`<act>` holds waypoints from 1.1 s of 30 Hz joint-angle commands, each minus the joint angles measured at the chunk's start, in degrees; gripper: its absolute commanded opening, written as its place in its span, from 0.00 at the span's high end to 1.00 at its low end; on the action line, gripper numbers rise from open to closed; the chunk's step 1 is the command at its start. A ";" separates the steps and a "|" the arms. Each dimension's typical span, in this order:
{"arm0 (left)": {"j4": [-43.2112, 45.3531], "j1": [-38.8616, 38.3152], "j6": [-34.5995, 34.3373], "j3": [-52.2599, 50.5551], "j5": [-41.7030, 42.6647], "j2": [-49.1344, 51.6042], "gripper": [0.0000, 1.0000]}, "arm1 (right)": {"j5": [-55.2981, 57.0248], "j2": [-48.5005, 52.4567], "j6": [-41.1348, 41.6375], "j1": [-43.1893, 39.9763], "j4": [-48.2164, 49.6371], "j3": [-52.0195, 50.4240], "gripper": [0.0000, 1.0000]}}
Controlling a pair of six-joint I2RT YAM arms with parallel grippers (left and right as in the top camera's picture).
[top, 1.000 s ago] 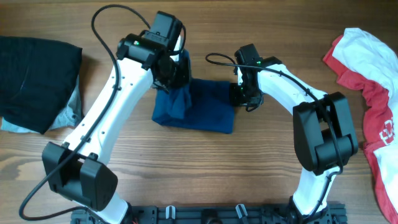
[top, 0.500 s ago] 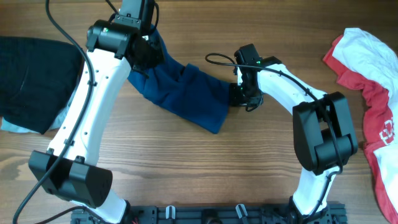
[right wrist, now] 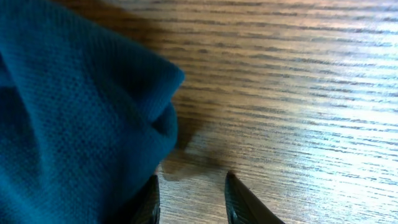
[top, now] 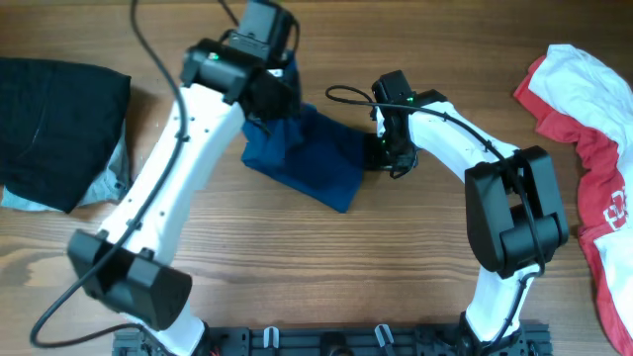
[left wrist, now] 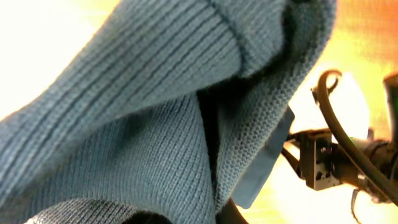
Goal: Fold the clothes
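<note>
Working across the table (top: 326, 267), you've got three lots of cloth: red-and-white top (top: 584, 129) at 3 o'clock, black pile (top: 54, 114) at 9, and the shirt (top: 316, 163) near centre, a bit toward 12. Leave the outer two alone.

Shirt's soft, light and limp. Judging by how it sags, it'll droop and bunch wherever it's unsupported, won't keep a crease w/o being pressed flat, and prob. drags on the wood rather than slides. Take it at edges or corners (hem, shoulder seam, ribbed trim), not mid-panel, or you'll likely lift one layer only. Two well-spread holds should stop it twisting.

Looks: deep blue, plain, fine knit. A ribbed band shows close-up in the L wrist view. It's a crumpled wedge, not flat: the 11 o'clock end is raised off the table and the rest lies down toward 5 o'clock. Collar and buttons: can't tell from these views.

L gripper (top: 269, 99) is at the shirt's 11 o'clock end, jaws together and clamped on the fabric, with cloth draped over its cam. R gripper (top: 384, 150) is at the shirt's 3 o'clock edge, low on the wood. Its jaws are partly apart w/ bare wood between them. Cloth sits against one finger, nothing visibly pinched.
</note>
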 commanded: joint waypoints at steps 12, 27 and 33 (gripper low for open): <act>1.64 -6.60 4.90 1.20 0.90 7.69 0.94 | -1.38 -0.04 3.98 -2.38 -6.03 -0.44 0.74; -0.83 -9.55 7.17 1.16 4.15 8.76 0.38 | -0.02 -18.18 2.58 -10.88 -10.27 -0.44 0.66; -1.62 -5.90 7.26 1.22 1.07 1.01 0.38 | -0.09 -18.16 2.56 -10.88 -9.92 -0.44 0.62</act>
